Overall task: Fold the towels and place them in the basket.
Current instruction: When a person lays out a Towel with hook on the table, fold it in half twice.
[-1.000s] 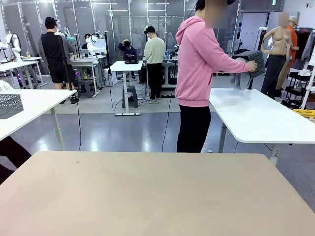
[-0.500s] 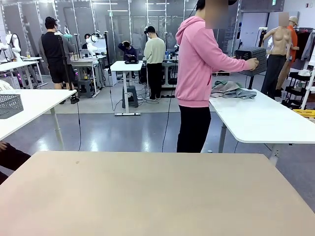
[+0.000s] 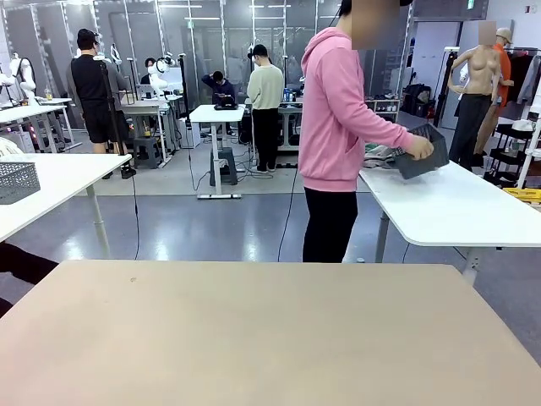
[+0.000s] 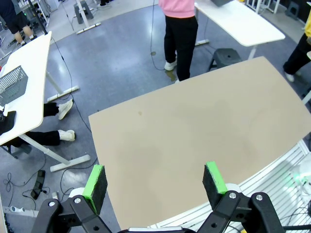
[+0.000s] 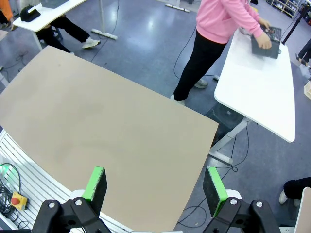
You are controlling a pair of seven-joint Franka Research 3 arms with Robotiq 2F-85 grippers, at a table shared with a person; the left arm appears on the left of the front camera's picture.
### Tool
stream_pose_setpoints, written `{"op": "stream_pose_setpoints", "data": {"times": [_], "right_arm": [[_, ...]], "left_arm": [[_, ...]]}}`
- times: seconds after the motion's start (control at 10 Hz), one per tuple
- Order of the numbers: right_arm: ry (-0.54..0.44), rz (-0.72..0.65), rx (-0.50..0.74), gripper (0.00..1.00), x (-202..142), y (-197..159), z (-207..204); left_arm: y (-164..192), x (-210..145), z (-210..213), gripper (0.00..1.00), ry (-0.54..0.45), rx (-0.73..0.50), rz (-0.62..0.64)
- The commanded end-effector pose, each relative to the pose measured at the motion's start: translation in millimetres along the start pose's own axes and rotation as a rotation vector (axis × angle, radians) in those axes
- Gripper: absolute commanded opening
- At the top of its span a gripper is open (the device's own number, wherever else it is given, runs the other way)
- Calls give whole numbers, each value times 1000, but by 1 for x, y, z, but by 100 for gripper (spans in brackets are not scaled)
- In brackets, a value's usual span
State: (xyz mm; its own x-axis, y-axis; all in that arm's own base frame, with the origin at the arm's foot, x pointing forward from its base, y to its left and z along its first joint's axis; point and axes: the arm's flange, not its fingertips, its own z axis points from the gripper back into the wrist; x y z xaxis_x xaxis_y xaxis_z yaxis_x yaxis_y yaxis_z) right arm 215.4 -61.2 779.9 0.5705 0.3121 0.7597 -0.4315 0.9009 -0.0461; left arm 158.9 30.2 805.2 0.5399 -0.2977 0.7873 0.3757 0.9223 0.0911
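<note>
Dark grey mesh basket (image 3: 425, 157) on white side table (image 3: 456, 211), gripped by hand (image 3: 417, 150) of person in pink hoodie (image 3: 338, 110). Tipped off level, one corner raised; long axis seemingly along picture's left-right, opening direction hard to judge. Crumpled grey-green cloth, probably towels (image 3: 379, 152), just beside basket on person's side.

Left gripper (image 4: 155, 187): green pads spread wide, nothing between, high over bare beige table (image 4: 194, 131). Right gripper (image 5: 154, 187): likewise spread, empty. Basket well apart from both, past beige table's far right corner, across strip of floor.
</note>
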Motion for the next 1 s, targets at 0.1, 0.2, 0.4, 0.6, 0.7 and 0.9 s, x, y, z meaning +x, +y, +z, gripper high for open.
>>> {"op": "stream_pose_setpoints", "data": {"times": [0.1,0.2,0.4,0.6,0.7,0.9], "right_arm": [[9,0,5,100,-1,0,0],[9,0,5,100,-1,0,0],[9,0,5,100,-1,0,0],[9,0,5,100,-1,0,0],[9,0,5,100,-1,0,0],[9,0,5,100,-1,0,0]], "left_arm": [[-2,1,4,100,5,-6,-13],[-2,1,4,100,5,-6,-13],[-2,1,4,100,5,-6,-13],[-2,1,4,100,5,-6,-13],[-2,1,4,100,5,-6,-13],[-2,1,4,100,5,-6,-13]]}}
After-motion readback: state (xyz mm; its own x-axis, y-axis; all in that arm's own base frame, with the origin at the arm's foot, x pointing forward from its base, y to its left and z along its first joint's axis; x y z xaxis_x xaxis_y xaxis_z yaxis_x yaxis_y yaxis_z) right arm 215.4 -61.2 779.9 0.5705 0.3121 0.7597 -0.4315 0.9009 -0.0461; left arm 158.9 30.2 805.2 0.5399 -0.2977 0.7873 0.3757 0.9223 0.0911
